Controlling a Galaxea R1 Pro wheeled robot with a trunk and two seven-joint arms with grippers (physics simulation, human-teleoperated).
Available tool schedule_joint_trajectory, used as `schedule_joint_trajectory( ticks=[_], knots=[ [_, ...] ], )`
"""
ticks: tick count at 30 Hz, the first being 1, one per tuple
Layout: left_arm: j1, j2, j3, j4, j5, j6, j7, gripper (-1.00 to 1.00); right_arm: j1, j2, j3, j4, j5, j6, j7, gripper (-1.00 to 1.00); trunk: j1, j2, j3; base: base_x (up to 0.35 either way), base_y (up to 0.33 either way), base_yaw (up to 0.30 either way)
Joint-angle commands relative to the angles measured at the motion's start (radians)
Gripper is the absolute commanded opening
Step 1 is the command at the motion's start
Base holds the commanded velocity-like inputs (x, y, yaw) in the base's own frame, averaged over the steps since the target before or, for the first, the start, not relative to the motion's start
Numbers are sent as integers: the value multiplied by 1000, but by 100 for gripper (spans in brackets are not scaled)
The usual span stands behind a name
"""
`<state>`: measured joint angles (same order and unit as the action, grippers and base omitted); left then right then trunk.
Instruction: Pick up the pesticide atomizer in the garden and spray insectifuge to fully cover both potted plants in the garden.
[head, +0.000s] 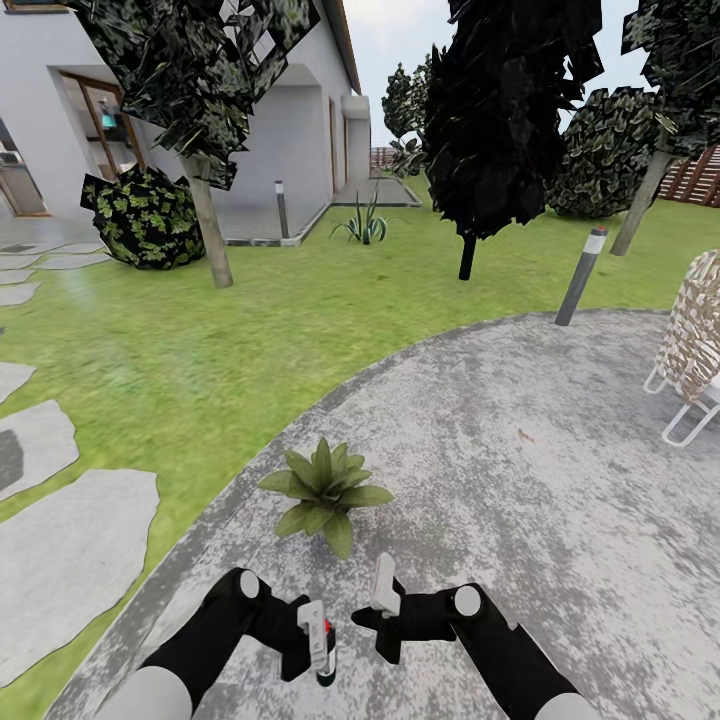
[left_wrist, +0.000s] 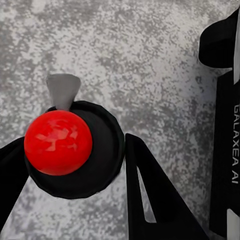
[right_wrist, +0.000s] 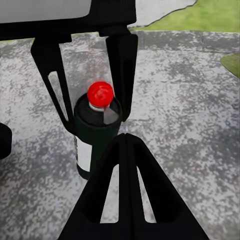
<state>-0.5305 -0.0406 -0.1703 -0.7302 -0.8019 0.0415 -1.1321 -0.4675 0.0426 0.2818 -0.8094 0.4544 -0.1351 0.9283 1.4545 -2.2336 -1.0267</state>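
**Atomizer pinched over the patio**

The left gripper (head: 318, 640) pinches the pesticide atomizer (head: 325, 655) upright between its fingers, above the stone patio (head: 520, 470) near its lawn-side edge. The right gripper is closed and empty. One potted plant (head: 325, 492) sits just ahead.

Both black arms reach forward low in the head view, forearms angling inward so the two hands sit close together, nearly side by side. The left hand (head: 312, 640) points downward, its fingers (right_wrist: 120, 60) closed against the sides of a small dark bottle (right_wrist: 92, 137) held upright; the right wrist view shows the two black fingers pressing the bottle's body from either side. The right hand (head: 385, 610) is just beside it, fingers closed together with nothing between them, its pale housing pointing upward.
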Motion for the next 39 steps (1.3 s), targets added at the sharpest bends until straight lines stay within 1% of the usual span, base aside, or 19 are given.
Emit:
schedule_joint_trajectory(
  ticks=[1,5,13,22,39],
  knots=[
    [0,-2,0,-1,-3,4,-3,-100,0,0,-1,-2,10,-9,0,-100,0,0,-1,0,0,0],
    [0,-3,1,-1,-1,5,-1,-100,0,0,-1,-21,10,-9,1,-100,0,0,-1,0,0,0],
    [0,-4,2,-1,4,3,-1,-100,0,0,-1,-26,10,-9,0,-100,0,0,-1,0,0,0],
    [-1,-27,3,-1,9,2,2,-100,0,0,-1,-26,10,-9,0,-100,0,0,-1,0,0,0],
    [-3,-54,5,-4,13,1,3,-100,0,0,-1,-25,10,-9,0,-100,0,0,-1,0,0,0]
  ],
)
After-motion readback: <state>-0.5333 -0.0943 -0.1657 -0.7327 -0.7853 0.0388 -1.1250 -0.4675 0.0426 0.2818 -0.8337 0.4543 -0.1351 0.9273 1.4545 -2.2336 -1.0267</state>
